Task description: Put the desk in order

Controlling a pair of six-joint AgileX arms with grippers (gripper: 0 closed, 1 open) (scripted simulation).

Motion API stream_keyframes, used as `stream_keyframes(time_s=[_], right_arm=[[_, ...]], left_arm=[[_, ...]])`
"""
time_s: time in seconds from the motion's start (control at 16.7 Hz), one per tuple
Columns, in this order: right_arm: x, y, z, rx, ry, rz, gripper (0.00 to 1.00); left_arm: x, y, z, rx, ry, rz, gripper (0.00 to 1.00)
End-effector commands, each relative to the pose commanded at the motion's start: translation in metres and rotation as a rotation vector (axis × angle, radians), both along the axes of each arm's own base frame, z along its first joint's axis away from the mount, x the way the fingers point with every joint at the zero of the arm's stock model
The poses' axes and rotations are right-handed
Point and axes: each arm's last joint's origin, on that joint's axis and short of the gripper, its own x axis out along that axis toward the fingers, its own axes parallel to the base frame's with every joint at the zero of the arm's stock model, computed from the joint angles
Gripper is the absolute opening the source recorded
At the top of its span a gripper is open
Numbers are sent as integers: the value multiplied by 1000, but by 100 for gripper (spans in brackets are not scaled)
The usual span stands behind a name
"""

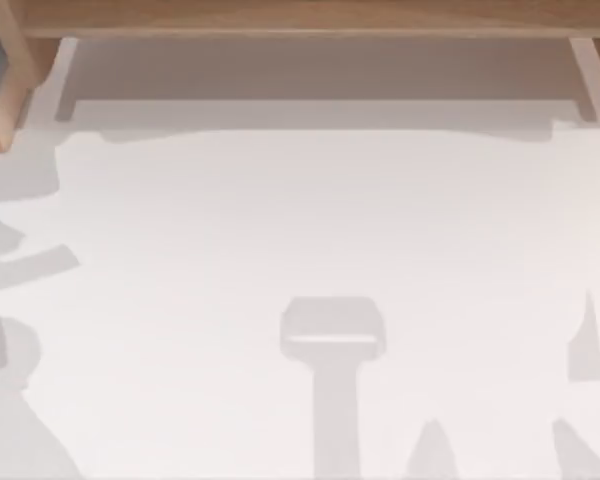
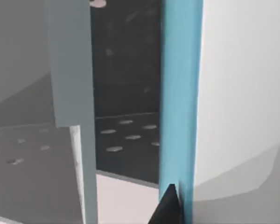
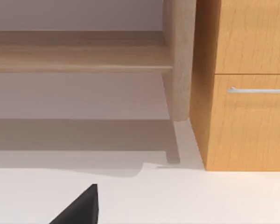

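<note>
Top view frames are taken up mostly by the worktop (image 1: 310,220), a plain matte white surface crossed by soft grey shadows along its near edge and at both sides. Farther back, the pale wooden shelf frame (image 1: 310,15) is seen running across the far edge, carried on uprights near the left and right corners, with a shaded strip of white beneath it. No writing, label or brand mark can be read anywhere. From the right wrist view, a dark fingertip of the right claw (image 3: 79,207) is seen low over the white surface; whether that claw is open or closed cannot be told. Beyond it stand a rounded wooden upright (image 3: 179,60) and, just beside it, a wooden cabinet (image 3: 247,84) with a slim metal drawer handle (image 3: 259,90). From the left wrist view, a dark tip of the left claw (image 2: 167,207) is seen against a blue vertical panel (image 2: 179,93); its opening cannot be told either. Behind lies a dark speckled floor (image 2: 126,135).
</note>
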Motion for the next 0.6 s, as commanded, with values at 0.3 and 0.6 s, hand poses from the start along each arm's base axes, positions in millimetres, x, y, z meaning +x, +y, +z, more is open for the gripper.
stream_keyframes(time_s=[0.3, 0.6], right_arm=[[0, 0, 0, 0, 0, 0, 100], [0, 0, 0, 0, 0, 0, 100]], left_arm=[[8, -13, -7, 1, 0, -69, 0], [11, -11, -8, 0, 2, -61, 0]])
